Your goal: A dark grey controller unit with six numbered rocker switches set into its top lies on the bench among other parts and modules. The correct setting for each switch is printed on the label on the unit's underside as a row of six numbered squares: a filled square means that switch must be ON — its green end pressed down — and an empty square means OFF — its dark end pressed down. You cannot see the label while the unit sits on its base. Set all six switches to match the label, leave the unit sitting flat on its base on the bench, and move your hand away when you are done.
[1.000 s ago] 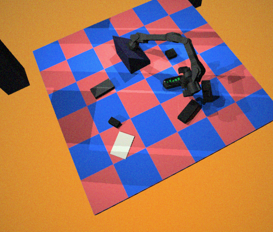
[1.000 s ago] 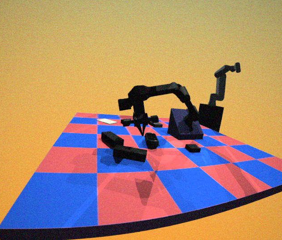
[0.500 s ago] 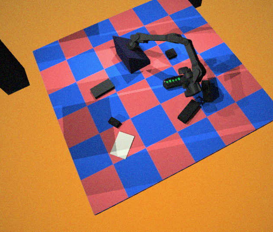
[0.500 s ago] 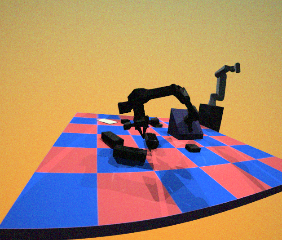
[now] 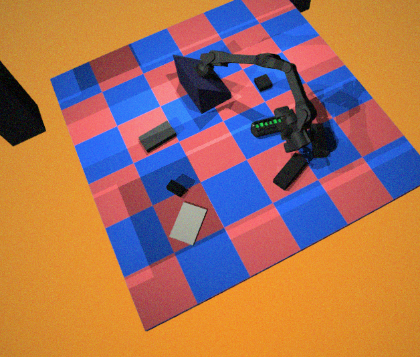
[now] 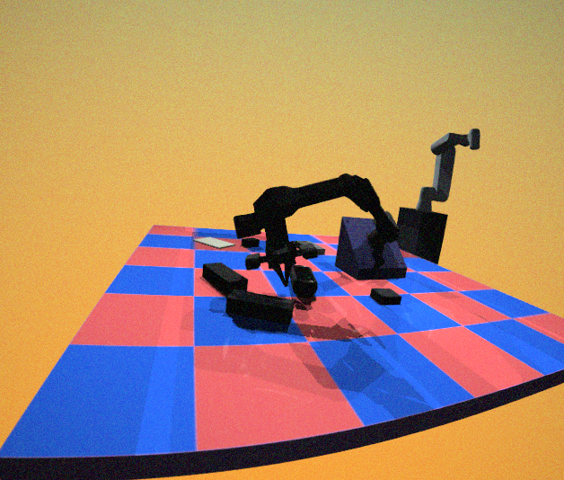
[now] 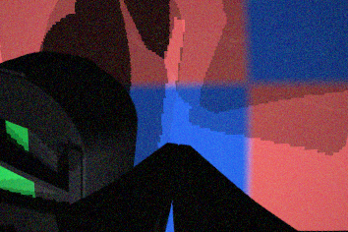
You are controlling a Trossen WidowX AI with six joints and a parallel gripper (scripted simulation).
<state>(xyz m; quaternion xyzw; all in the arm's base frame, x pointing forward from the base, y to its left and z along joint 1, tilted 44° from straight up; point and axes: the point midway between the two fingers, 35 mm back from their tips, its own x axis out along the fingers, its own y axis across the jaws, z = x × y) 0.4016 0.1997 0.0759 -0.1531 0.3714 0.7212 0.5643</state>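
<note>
The dark grey controller unit (image 5: pixel 254 130) (image 6: pixel 304 283) (image 7: pixel 105 95) sits on its base on the checkered bench. In the top view, several green switch ends show in a row on its top; the end of the row toward the arm's hand is hidden. Which ends are pressed down is too small to tell. The label is out of sight underneath. My gripper (image 6: pixel 286 284) (image 7: pixel 176 155) is shut and empty, pointing down beside the unit's end. In the wrist view the unit is left of the fingertips, with two green switch ends visible. The fingertips are hidden in the top view.
Two long dark blocks lie beyond the hand, one (image 5: pixel 290 171) (image 6: pixel 223 277) near the other (image 5: pixel 324 140) (image 6: pixel 259 310). A small dark block (image 5: pixel 263 82) (image 6: pixel 385 296), a grey block (image 5: pixel 157 136), a small black block (image 5: pixel 177 188) and a white plate (image 5: pixel 188 223) (image 6: pixel 214 242) lie farther off.
</note>
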